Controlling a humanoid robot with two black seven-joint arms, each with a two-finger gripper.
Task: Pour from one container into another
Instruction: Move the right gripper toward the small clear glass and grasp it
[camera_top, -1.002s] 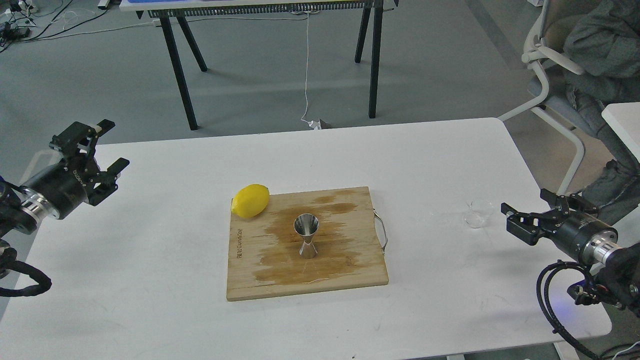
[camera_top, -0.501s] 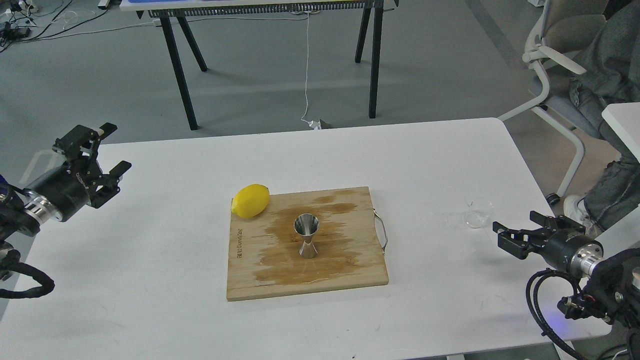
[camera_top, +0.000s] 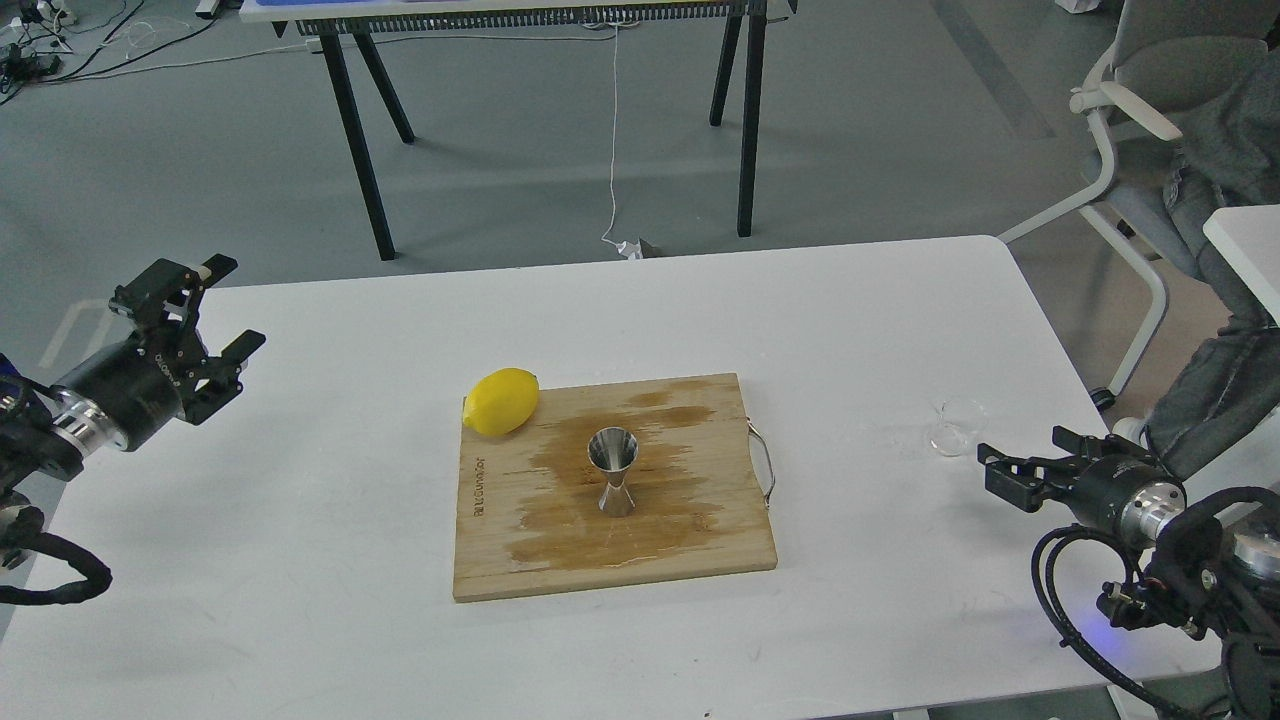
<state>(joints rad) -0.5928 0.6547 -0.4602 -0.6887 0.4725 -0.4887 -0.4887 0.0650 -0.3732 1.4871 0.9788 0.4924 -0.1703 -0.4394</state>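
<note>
You have the rectangular wooden cutting board (camera_top: 560, 560) at the middle of the white table (camera_top: 300, 600), steel hourglass jigger (camera_top: 613, 470) upright on it, yellow lemon (camera_top: 502, 401) at its far-left corner, small clear glass cup (camera_top: 957, 426) well right of it, near the table's right edge.

Grey floor (camera_top: 900, 130) lay behind white surface (camera_top: 300, 620); black-legged table (camera_top: 360, 130) stood beyond, white cable (camera_top: 613, 140) dangling, office chair (camera_top: 1130, 150) at right.

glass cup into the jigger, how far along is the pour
Nothing looks done, though the cutting board carries wet stains. The glass cup stands untouched on the table. Nothing is in hand: the right gripper sits open beside it, the left gripper open and far off. Grasping, carrying and tipping into the jigger remain.
</note>
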